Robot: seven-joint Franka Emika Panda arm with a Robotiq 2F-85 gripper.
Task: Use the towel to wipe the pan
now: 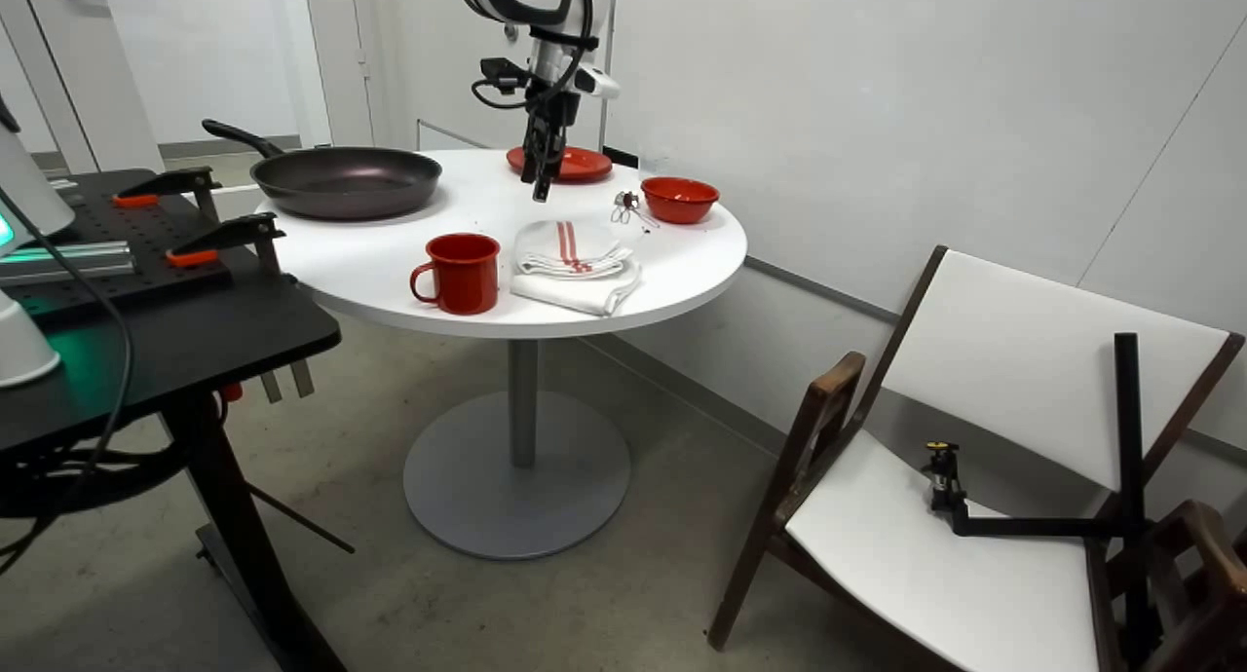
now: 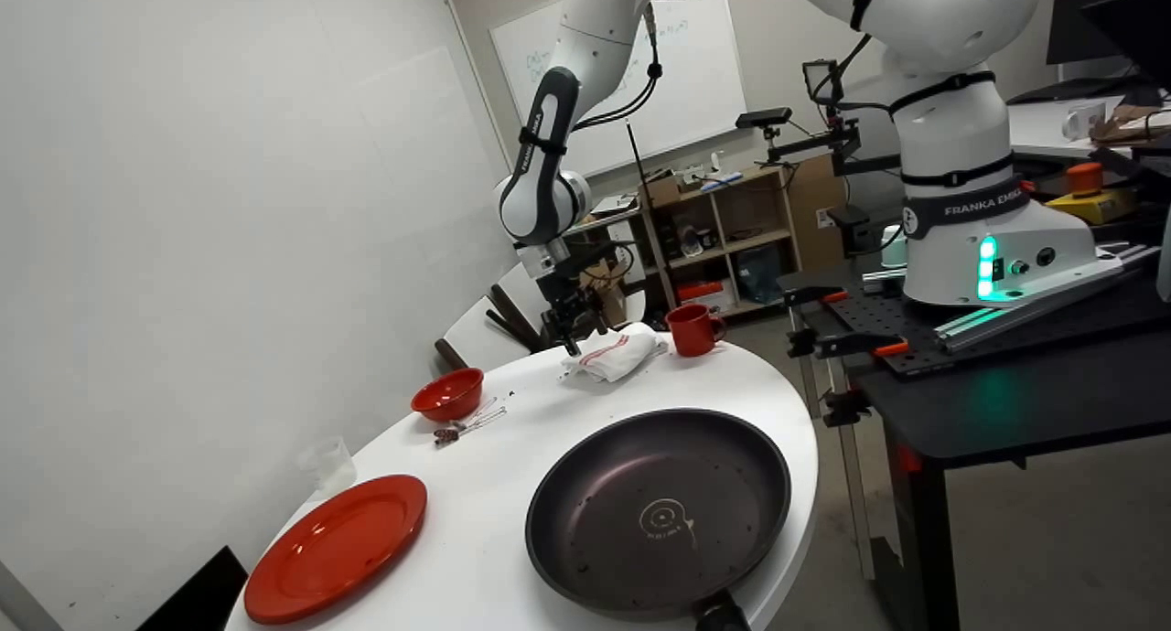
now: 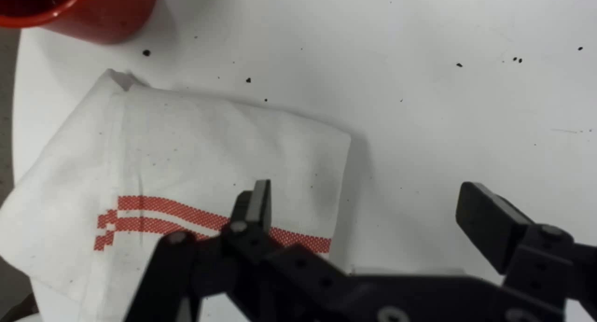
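The claw hung above the white counter, its 2 fingers spread wide apart. In the wrist view 1 finger was over the towel and the other beyond its edge, over the counter. The towel lay folded, 2 red stripes running across it. Just beside it stood a red mug, upright, its handle turned away from the towel. Dark specks dotted the counter around them. Farther off sat a red bowl, with a small wire-looped item just beside it. The pan rested flat on the counter, well apart from the claw, its black handle reaching out past the counter's edge. A red plate lay near the pan, apart from it. Off the counter stood a white-seated chair.
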